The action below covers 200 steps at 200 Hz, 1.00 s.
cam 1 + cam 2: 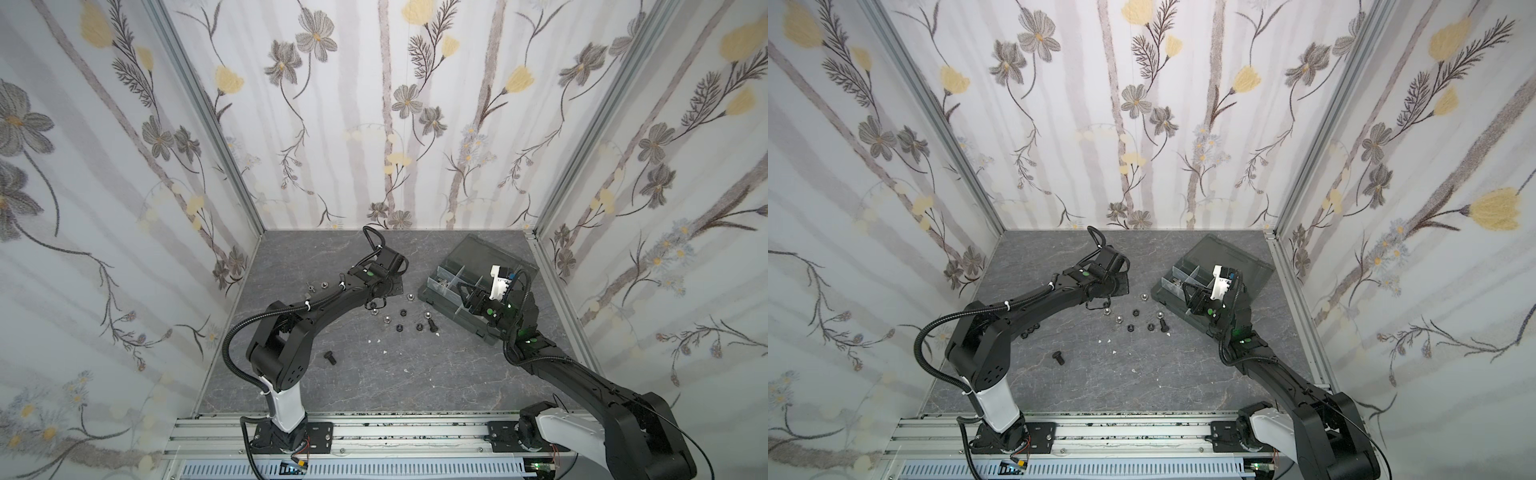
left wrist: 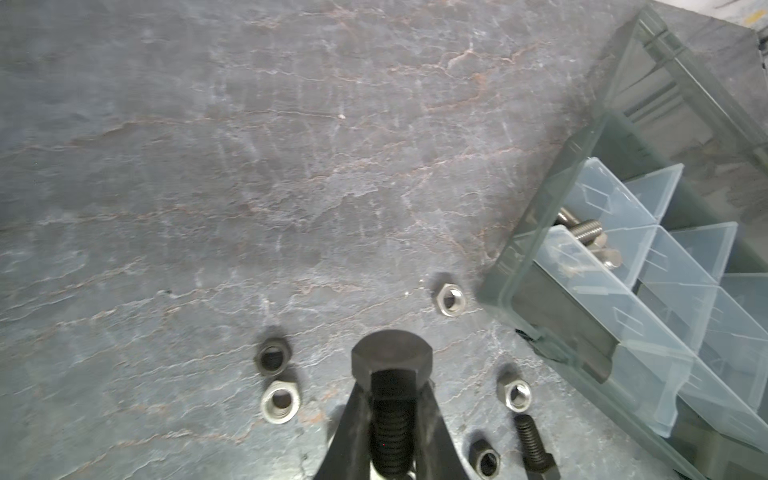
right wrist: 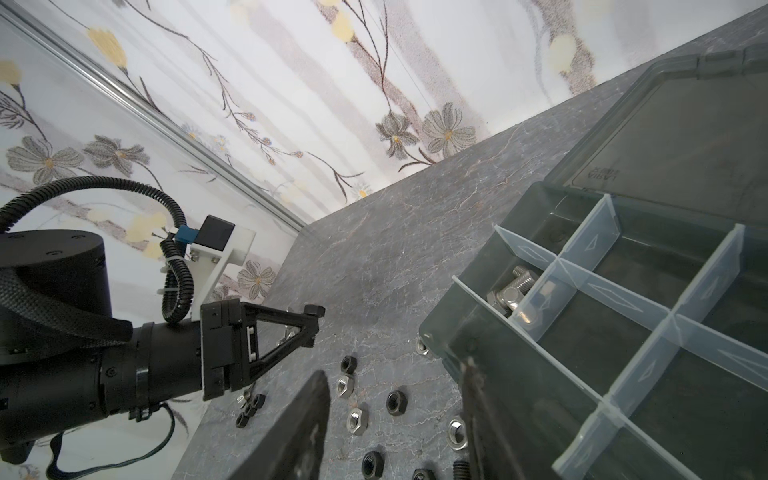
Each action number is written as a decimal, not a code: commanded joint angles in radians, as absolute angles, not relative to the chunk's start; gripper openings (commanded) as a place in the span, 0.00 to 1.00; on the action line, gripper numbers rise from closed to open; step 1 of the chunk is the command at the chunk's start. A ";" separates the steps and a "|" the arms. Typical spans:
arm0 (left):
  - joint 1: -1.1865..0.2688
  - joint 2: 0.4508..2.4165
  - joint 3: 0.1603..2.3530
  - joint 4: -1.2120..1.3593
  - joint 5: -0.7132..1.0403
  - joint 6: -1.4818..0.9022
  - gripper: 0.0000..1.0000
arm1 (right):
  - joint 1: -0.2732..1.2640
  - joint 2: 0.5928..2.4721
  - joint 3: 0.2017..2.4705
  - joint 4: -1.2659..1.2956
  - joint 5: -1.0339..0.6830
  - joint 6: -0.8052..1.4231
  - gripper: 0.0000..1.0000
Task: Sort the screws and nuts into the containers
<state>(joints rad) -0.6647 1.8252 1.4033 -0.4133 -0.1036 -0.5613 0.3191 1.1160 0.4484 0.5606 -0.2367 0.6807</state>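
Left pincer (image 2: pixel 392 401) clamped on threaded black hex screw (image 2: pixel 390 359), right pincer (image 3: pixel 392 380) apart

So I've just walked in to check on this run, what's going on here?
The left gripper is shut on a black hex bolt, close to a scatter of loose black and silver nuts on the grey tabletop. The right gripper is open and empty at the edge of the open organizer box. One compartment holds silver bolts. Another black bolt lies alone on the table.
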 commanded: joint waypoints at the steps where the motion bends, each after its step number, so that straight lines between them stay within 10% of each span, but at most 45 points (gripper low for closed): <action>1: -0.691 1.885 1.474 -0.393 -0.080 -0.571 0.15 | 0.311 1.099 0.436 0.614 -0.205 0.704 0.53; 200: -0.857 2.460 2.201 -0.427 0.129 -0.585 0.15 | 0.275 1.039 0.369 0.667 -0.156 0.738 0.54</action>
<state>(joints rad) -0.8566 2.4329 2.1719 -0.4301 0.1051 -0.5674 0.2764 1.0447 0.3729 0.6155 -0.1719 0.7319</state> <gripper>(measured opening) 0.147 0.542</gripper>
